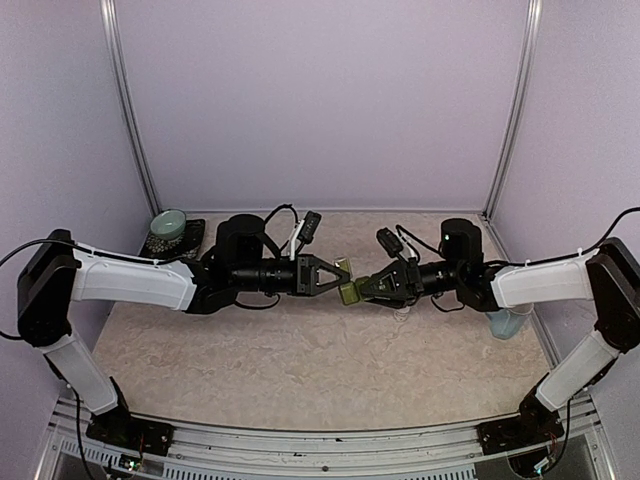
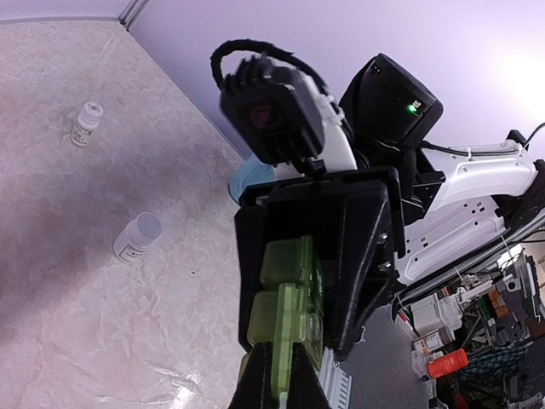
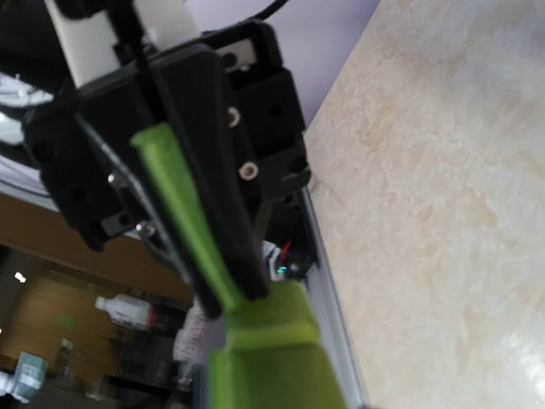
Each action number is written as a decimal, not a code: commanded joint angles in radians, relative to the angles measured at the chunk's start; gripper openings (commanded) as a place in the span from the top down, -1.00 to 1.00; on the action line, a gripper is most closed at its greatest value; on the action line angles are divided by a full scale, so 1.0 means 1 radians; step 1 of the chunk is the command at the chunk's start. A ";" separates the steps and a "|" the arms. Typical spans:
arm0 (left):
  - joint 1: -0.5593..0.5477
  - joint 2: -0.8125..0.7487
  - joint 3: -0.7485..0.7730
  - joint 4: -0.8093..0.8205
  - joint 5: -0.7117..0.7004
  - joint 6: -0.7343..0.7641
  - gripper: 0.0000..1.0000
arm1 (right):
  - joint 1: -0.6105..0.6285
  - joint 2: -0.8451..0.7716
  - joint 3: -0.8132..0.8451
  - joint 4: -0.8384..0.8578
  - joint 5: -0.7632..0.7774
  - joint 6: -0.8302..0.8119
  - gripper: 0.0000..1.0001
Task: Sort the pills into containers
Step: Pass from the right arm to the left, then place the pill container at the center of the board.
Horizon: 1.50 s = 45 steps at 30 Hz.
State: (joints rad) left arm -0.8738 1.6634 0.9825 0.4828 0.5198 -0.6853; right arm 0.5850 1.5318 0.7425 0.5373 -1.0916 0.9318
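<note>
The two arms meet tip to tip above the middle of the surface [image 1: 320,370], with the green pill box [image 1: 349,292] held in the air between them, clear of the surface. The left claw [image 1: 343,272] is clenched on a thin edge at one end of the pill box. In the left wrist view two of its square compartments run straight ahead of that claw into the right claw [image 1: 364,288], whose black jaws sit snug on both sides of the far end, grasping it. Off to one side of the left claw, down on the surface, is a small white bottle [image 2: 136,237], with a second white bottle [image 2: 85,123] farther out. A pale blue mug [image 1: 505,322] sits well behind the right claw, beside that arm, and a pale green bowl [image 1: 168,225] sits well behind the left claw.
</note>
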 commanded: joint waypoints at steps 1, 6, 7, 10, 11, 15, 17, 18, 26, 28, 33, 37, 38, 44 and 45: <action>0.006 0.012 -0.009 0.025 -0.008 -0.003 1.00 | 0.010 0.012 0.001 0.002 -0.013 -0.015 -0.30; 0.028 -0.005 -0.037 0.021 -0.050 -0.003 1.00 | 0.002 -0.002 0.020 -0.117 0.004 -0.081 -1.00; 0.032 -0.008 -0.043 0.014 -0.061 0.005 1.00 | -0.003 -0.005 0.023 -0.147 0.011 -0.099 -1.00; 0.044 -0.015 -0.058 -0.001 -0.092 0.019 1.00 | -0.027 -0.015 0.017 -0.214 0.031 -0.137 -1.00; 0.049 -0.017 -0.066 0.000 -0.097 0.021 1.00 | -0.039 -0.019 0.012 -0.227 0.037 -0.144 -1.00; 0.066 -0.019 -0.087 -0.019 -0.154 0.047 1.00 | -0.087 -0.043 -0.008 -0.275 0.055 -0.175 -1.00; 0.076 -0.016 -0.100 -0.021 -0.176 0.058 1.00 | -0.109 -0.059 -0.008 -0.317 0.071 -0.201 -1.00; 0.084 -0.013 -0.108 -0.014 -0.182 0.059 1.00 | -0.120 -0.069 -0.002 -0.356 0.085 -0.220 -1.00; 0.162 0.055 -0.171 0.126 -0.175 0.014 1.00 | -0.147 -0.121 0.027 -0.493 0.174 -0.328 -1.00; 0.179 0.082 -0.174 0.152 -0.179 0.003 0.98 | -0.150 -0.126 0.023 -0.495 0.177 -0.331 -1.00; 0.215 0.151 -0.171 0.202 -0.216 -0.029 0.97 | -0.153 -0.140 0.014 -0.499 0.182 -0.335 -1.00; 0.235 0.195 -0.174 0.209 -0.286 -0.051 0.97 | -0.160 -0.156 0.005 -0.502 0.184 -0.337 -1.00; 0.239 0.206 -0.174 0.209 -0.301 -0.061 0.96 | -0.162 -0.160 0.002 -0.502 0.183 -0.337 -1.00; 0.248 0.268 -0.167 0.224 -0.342 -0.083 0.96 | -0.173 -0.167 -0.005 -0.498 0.179 -0.340 -1.00; 0.248 0.275 -0.166 0.225 -0.349 -0.084 0.96 | -0.174 -0.167 -0.006 -0.498 0.179 -0.340 -1.00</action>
State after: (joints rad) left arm -0.6319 1.9068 0.8181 0.6647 0.2188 -0.7532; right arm 0.4244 1.3872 0.7452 0.0494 -0.9150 0.6060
